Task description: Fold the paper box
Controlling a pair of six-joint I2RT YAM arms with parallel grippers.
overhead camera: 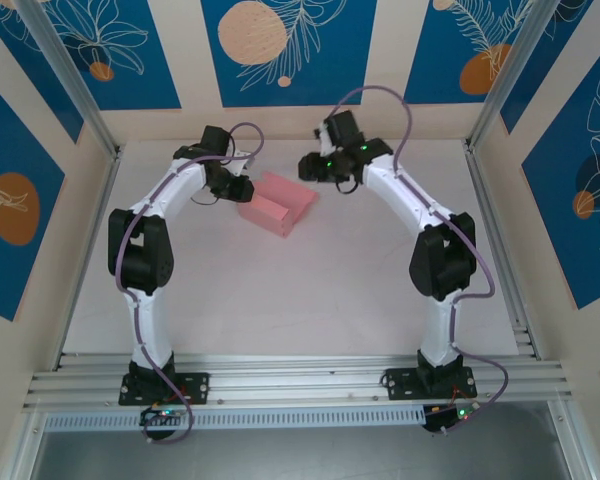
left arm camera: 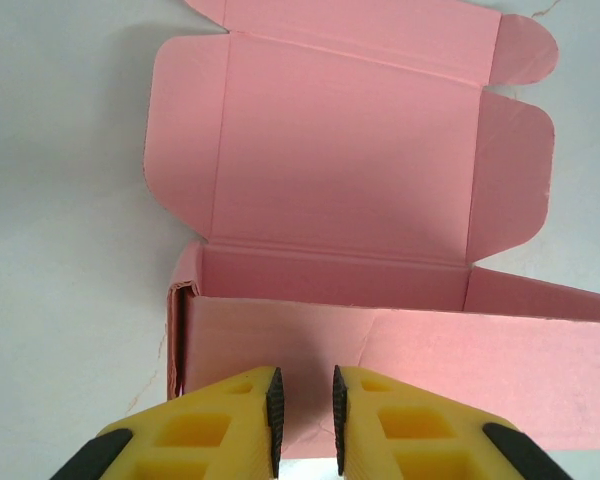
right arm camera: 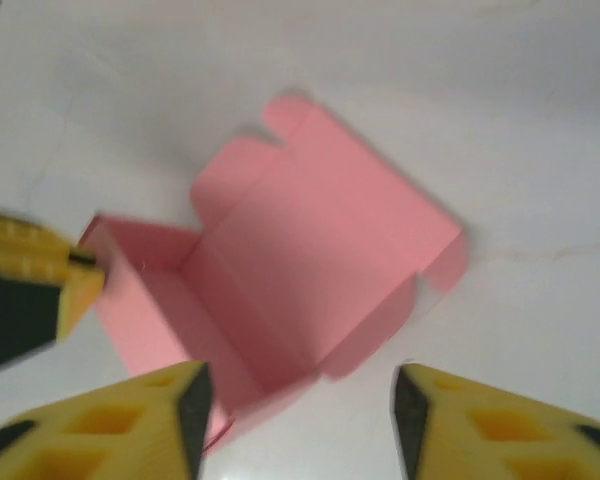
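Observation:
The paper box (overhead camera: 277, 205) is pink card, partly folded, lying on the white table between the two arms. In the left wrist view its wide panel (left arm camera: 340, 170) lies open with rounded side flaps, and a long wall stands across the near side. My left gripper (left arm camera: 307, 415) hovers over that near wall at the box's left end. Its pads stand a narrow gap apart, with no card edge between them. My right gripper (right arm camera: 300, 415) hangs wide open above the box's (right arm camera: 310, 260) right side, holding nothing. That view is blurred.
The white table (overhead camera: 310, 290) stretches bare toward the arm bases. Blue and cream patterned walls (overhead camera: 290, 45) and metal frame posts (overhead camera: 70, 80) enclose it. The left gripper's yellow finger (right arm camera: 40, 280) shows at the left edge of the right wrist view.

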